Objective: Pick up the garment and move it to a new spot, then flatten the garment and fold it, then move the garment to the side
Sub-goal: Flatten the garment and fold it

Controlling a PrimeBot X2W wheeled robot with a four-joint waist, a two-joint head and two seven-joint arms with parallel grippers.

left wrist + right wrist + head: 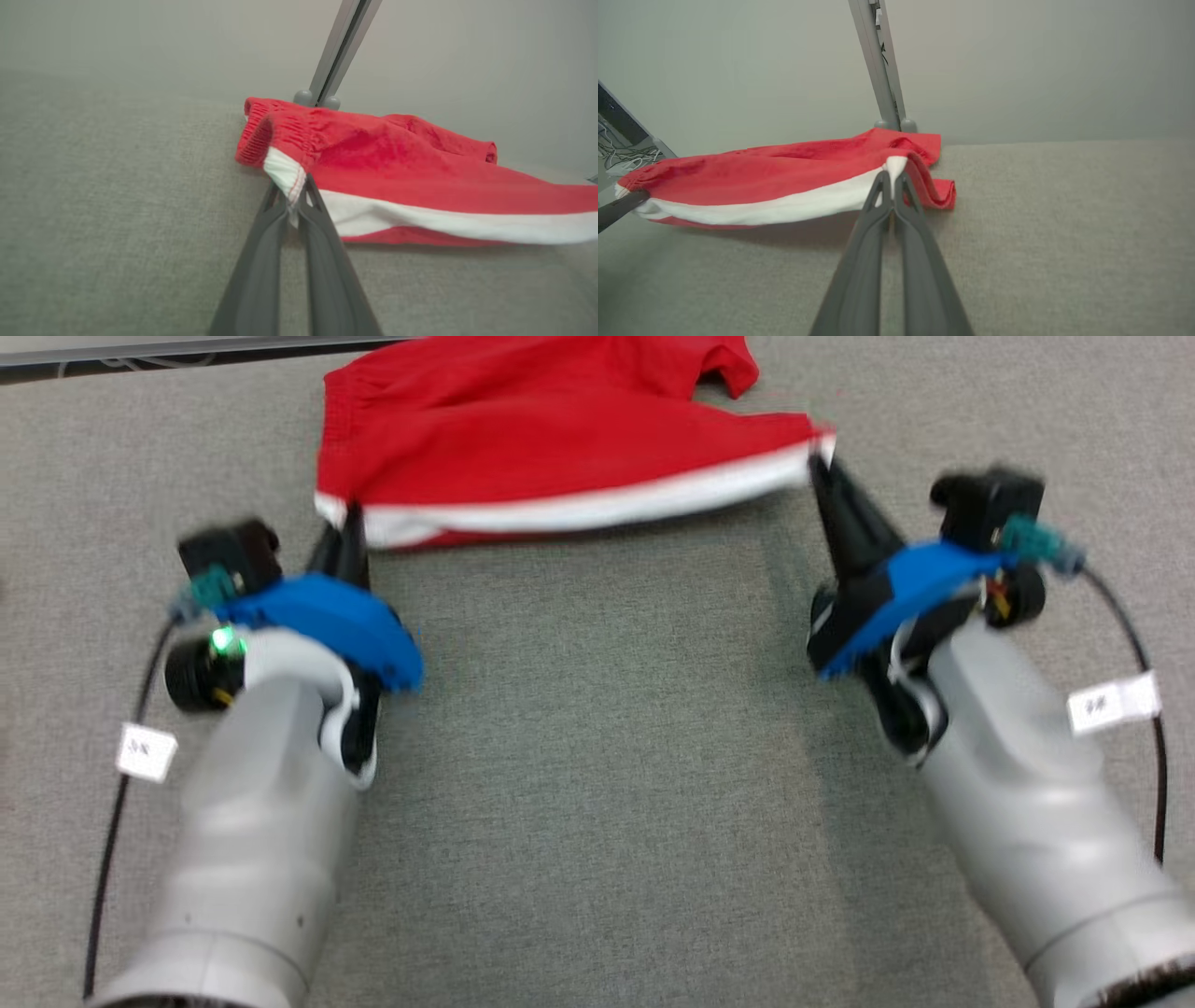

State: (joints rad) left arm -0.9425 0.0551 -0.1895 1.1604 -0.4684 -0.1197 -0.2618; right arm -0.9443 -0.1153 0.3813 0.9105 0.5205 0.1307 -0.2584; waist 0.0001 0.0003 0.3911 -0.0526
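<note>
Head view: one garment (560, 420) (red); left end effector (350, 520), right end effector (822, 467) clamp it.

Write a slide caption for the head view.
Left gripper and right gripper each pinch the red garment by its white edge, stretched between them over the grey table.

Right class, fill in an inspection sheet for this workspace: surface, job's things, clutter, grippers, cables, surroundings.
Surface: grey cloth-covered table.
Job's things: red garment with a white stripe; near edge lifted and stretched between the grippers, far part on the table.
Clutter: nothing seen.
Grippers: left gripper shut on one end of the edge; right gripper shut on the other.
Cables: black cable by the left arm, second cable by the right.
Surroundings: pale wall, metal post behind the table.
</note>
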